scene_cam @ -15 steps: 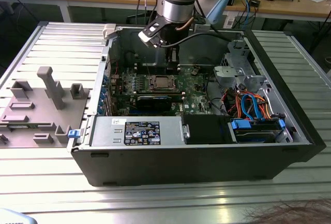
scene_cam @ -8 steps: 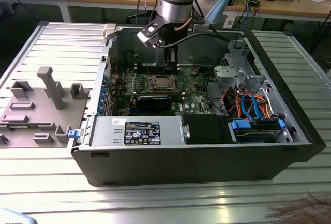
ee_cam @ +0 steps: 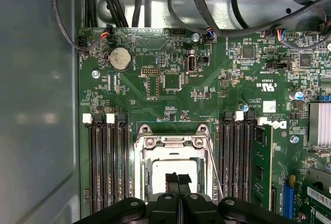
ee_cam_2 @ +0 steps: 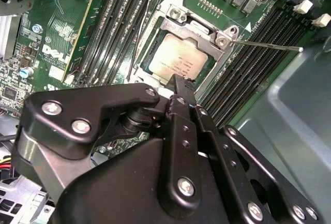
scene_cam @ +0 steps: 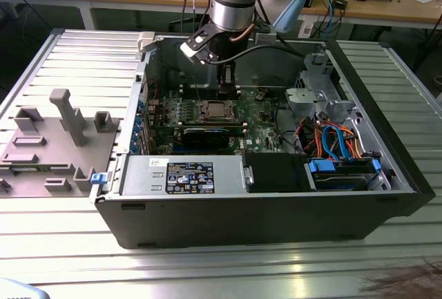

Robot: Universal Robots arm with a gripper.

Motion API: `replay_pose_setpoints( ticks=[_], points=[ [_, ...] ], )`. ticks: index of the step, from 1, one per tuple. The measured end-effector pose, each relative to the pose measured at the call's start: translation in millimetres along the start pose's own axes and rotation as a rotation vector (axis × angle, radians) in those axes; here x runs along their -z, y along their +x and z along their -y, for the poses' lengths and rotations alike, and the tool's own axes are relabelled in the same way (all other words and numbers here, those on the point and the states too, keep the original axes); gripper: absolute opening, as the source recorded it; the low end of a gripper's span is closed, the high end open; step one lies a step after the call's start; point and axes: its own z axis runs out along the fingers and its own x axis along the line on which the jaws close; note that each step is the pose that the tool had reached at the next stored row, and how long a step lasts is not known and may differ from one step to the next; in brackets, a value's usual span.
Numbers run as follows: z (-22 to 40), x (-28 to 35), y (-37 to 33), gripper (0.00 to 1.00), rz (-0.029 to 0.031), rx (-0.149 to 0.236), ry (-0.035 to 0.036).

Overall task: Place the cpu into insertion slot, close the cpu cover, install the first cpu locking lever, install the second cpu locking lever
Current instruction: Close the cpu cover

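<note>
A big open computer case (scene_cam: 242,209) lies on the ribbed metal desk (scene_cam: 69,57). The robot arm reaches down into it from the far side.

The hand (scene_cam: 225,86) is narrow. Its two black fingers (ee_cam: 172,180) are pressed side by side and there is nothing between them. In both wrist views the tips are right over the cpu (ee_cam_2: 178,61), at one edge of it. I cannot tell if they touch it.

The cpu sits in the insertion slot (ee_cam_2: 150,43), in the middle of the green board (ee_cam: 155,63). Its silvery top faces up. The cpu cover (ee_cam_2: 204,32) lies down over it, and the chip shows through the big square window.

A thin metal lever (ee_cam_2: 269,45) sticks out from one corner of the slot, over the long black memory slots (ee_cam_2: 253,74).

On the exterior view's left, a grey holder tray (scene_cam: 62,133) stands on the desk, just beside the case.
</note>
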Motion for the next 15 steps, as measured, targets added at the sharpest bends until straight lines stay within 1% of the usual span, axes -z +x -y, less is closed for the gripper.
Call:
replay_pose_setpoints(
  ticks=[9, 13, 15],
  points=[
    [1.6, -0.5, 0.0, 0.11, 0.0000, 0.000, 0.0000],
    [6.2, -2.1, 0.2, 0.11, -0.0002, 0.000, 0.0000],
    [7.3, -2.8, 0.2, 0.11, 0.0001, 0.000, 0.0001]
  ],
)
